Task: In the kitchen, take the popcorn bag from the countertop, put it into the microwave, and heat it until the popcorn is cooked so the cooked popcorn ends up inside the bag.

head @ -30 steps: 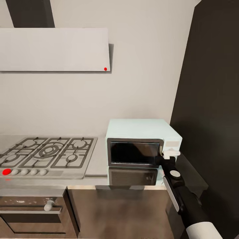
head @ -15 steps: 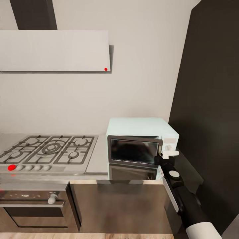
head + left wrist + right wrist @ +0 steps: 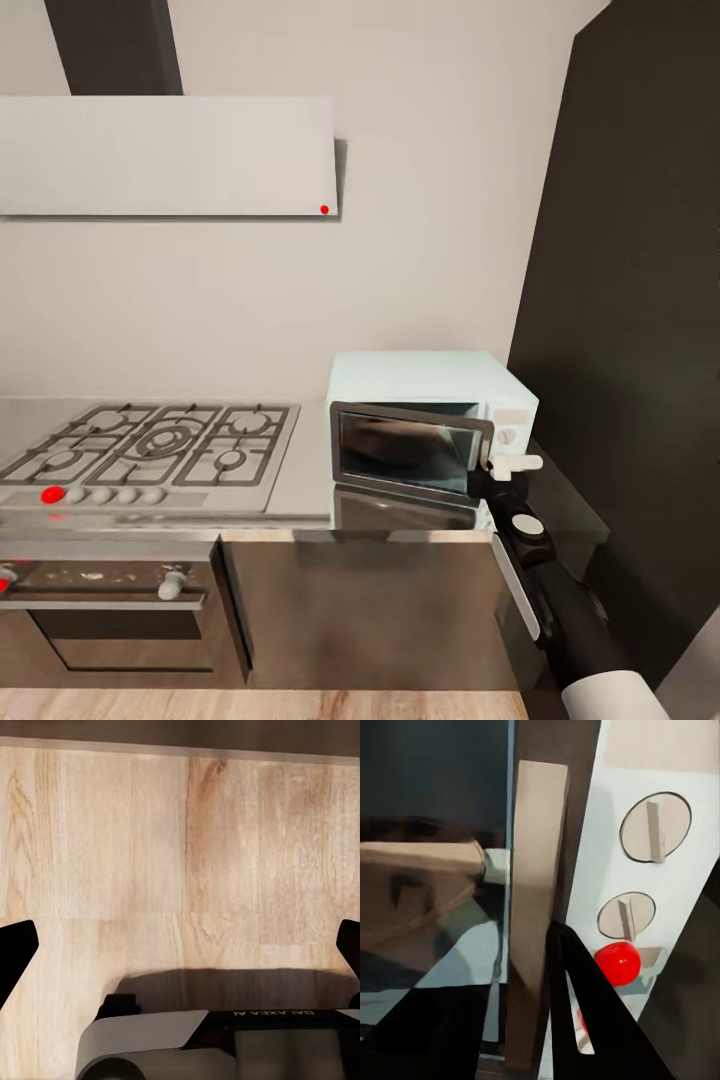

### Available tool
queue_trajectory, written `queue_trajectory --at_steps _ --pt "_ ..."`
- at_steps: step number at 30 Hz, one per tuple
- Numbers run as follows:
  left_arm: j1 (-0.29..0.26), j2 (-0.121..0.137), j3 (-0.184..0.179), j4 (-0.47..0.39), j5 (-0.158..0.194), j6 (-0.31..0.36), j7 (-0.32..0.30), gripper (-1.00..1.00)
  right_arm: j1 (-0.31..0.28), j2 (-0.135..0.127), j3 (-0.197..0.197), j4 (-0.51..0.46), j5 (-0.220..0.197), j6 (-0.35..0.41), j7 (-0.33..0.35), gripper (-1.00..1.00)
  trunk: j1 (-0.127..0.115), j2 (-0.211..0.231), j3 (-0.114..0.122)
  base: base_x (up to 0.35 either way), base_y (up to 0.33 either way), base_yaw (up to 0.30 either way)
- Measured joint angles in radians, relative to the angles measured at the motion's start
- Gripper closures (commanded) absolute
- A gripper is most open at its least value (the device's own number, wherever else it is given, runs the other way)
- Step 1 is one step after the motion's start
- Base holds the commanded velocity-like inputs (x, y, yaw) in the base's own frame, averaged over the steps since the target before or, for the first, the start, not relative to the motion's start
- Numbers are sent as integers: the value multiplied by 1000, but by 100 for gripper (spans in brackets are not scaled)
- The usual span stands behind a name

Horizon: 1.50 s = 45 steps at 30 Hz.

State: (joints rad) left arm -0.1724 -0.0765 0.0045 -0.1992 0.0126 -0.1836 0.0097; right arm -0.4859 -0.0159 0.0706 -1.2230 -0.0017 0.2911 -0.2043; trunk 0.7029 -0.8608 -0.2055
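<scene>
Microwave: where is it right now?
Head view: the microwave sits on the countertop right of the gas hob, beside the dark cabinet, right gripper at its door edge.

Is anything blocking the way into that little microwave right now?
Yes: its dark glass door. The door is only slightly ajar, swung out at the edge by the knobs, where the right gripper is. It covers most of the microwave's opening.

The only readable text is "GALAXEA", seen upside down on the left pincer's [image 3: 180,945] dark housing.
</scene>
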Motion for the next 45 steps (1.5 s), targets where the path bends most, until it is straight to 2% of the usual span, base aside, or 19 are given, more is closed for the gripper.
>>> queue_trajectory --at_steps 3,7,16,22,35,41,45 --pt "0 0 0 0 0 0 0 -100 0 0 1 0 0 0 0 100 0 0 0 -63 3 0" --pt "0 1 0 0 0 0 0 -100 1 0 21 -1 2 0 -2 100 0 0 0 -241 1 0" --pt "-1 1 0 1 0 0 0 -100 1 1 26 -2 -20 -5 6 100 0 0 0 -74 2 0" --pt "0 1 0 1 1 0 0 -100 2 1 53 -3 -15 -4 6 100 0 0 0 -185 31 0" --pt "0 1 0 1 0 0 0 -100 2 1 56 -3 -14 -4 6 100 0 0 0 -14 1 0" --pt "0 1 0 1 0 0 0 -100 2 1 82 -4 -13 -4 5 100 0 0 0 -162 32 0" --pt "0 1 0 1 0 0 0 -100 3 1 84 -5 -11 -4 5 100 0 0 0 -10 2 0"
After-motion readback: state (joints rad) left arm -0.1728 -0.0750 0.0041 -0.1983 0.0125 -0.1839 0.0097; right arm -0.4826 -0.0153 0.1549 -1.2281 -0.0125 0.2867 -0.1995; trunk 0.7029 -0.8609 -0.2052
